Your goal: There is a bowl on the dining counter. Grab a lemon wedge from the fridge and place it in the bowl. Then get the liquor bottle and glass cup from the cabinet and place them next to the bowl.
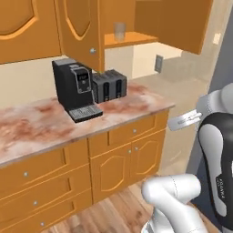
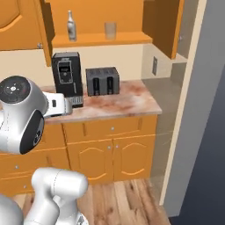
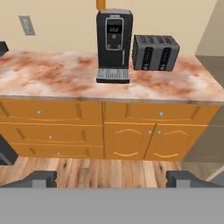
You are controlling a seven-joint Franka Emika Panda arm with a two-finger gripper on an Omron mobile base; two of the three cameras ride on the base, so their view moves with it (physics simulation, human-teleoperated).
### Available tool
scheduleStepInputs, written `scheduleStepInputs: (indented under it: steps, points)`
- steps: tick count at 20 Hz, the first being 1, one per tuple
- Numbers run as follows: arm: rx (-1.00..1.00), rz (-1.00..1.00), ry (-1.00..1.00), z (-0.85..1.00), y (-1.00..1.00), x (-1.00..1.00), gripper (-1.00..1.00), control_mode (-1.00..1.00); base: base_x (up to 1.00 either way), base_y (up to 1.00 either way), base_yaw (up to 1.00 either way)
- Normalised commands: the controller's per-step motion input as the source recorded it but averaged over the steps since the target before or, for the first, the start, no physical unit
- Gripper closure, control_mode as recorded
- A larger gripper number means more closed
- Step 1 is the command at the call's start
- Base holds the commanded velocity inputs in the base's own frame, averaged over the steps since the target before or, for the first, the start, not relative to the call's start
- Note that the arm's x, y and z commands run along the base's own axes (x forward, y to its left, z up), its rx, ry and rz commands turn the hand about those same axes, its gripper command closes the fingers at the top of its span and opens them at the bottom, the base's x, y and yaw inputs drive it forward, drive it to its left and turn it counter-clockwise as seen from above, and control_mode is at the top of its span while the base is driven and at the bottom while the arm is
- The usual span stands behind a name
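The liquor bottle [image 2: 70, 25] and glass cup [image 2: 110, 30] are seen unfetched, upper frame; pincer [image 3: 111, 179] spread, empty.

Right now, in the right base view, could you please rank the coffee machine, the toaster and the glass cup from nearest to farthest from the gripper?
1. Coffee machine: on the counter, just past the gripper.
2. Toaster: on the counter, right of the coffee machine.
3. Glass cup: up on the open cabinet shelf, right of the liquor bottle.
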Motion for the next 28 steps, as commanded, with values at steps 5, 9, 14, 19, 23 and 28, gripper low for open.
scheduleStepInputs:
  steps: [5,9,14,19,23,28]
  points:
    - [0.0,0.0,0.0,0.0,0.0,0.0,-1.0,1.0,1.0,-0.74,0.34]
    - [0.0,0.0,0.0,0.0,0.0,0.0,-1.0,1.0,0.96,-0.62,0.27]
    - [0.0,0.0,0.0,0.0,0.0,0.0,-1.0,1.0,0.93,-0.07,0.09]
    - [0.0,0.0,0.0,0.0,0.0,0.0,-1.0,1.0,0.6,0.0,0.02]
    - [0.0,0.0,0.0,0.0,0.0,0.0,-1.0,1.0,0.37,0.01,0.23]
    - [0.0,0.0,0.0,0.0,0.0,0.0,-1.0,1.0,0.36,0.04,0.21]
